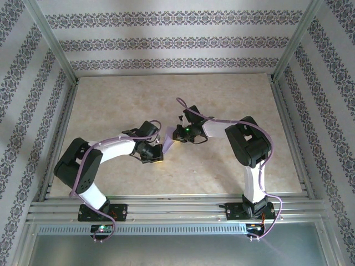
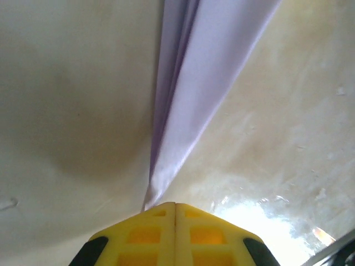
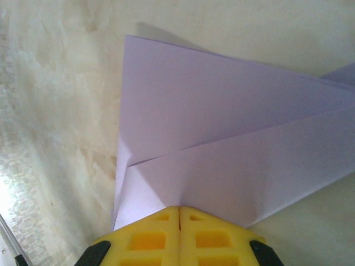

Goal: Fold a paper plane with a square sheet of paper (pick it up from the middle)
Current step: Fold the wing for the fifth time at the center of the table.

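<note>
The paper plane (image 1: 167, 138) is pale lavender paper folded into a narrow dart, and it lies mid-table between my two grippers. My right gripper (image 1: 176, 134) is shut on its wide end. In the right wrist view the folded layers (image 3: 222, 127) pucker straight into the seam of the closed yellow jaws (image 3: 179, 209). My left gripper (image 1: 157, 159) is shut at the narrow end. In the left wrist view the plane (image 2: 194, 100) tapers to a tip that ends against the left finger (image 2: 150, 221), off the seam of the closed jaws (image 2: 175, 206). Whether that tip is pinched stays hidden.
The beige marbled tabletop (image 1: 111, 100) stretches out on all sides of the paper. Aluminium frame rails (image 1: 166, 208) run along the near edge, and patterned walls (image 1: 177, 41) close in the back and sides.
</note>
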Robot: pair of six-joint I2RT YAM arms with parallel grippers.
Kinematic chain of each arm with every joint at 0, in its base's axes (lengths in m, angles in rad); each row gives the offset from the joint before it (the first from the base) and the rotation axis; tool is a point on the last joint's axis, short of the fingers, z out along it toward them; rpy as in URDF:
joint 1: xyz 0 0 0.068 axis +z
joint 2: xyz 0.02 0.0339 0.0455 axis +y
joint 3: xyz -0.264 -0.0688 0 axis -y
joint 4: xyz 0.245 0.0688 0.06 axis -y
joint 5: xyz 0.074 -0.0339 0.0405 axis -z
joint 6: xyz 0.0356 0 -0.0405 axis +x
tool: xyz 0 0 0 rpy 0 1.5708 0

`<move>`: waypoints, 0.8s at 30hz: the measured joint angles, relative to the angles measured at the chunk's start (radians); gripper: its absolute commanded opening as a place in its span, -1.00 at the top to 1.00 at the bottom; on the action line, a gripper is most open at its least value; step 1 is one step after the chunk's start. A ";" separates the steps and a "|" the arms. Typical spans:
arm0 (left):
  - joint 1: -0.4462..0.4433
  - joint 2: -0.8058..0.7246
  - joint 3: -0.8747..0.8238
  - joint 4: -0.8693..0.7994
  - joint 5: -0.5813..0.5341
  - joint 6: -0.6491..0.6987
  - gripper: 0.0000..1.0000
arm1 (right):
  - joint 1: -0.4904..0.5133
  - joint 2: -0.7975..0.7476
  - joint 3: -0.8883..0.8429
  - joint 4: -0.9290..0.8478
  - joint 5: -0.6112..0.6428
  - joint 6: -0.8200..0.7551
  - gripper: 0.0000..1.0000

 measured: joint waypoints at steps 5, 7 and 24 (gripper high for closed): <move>0.074 -0.128 0.013 0.017 -0.004 -0.006 0.58 | 0.000 -0.041 0.000 -0.012 0.002 -0.022 0.84; 0.114 -0.180 0.011 0.031 -0.014 -0.016 0.43 | 0.000 -0.081 0.000 -0.015 0.004 -0.024 0.68; 0.322 -0.261 -0.133 0.080 -0.167 0.015 -0.99 | 0.233 -0.153 0.147 -0.323 0.476 0.146 -0.18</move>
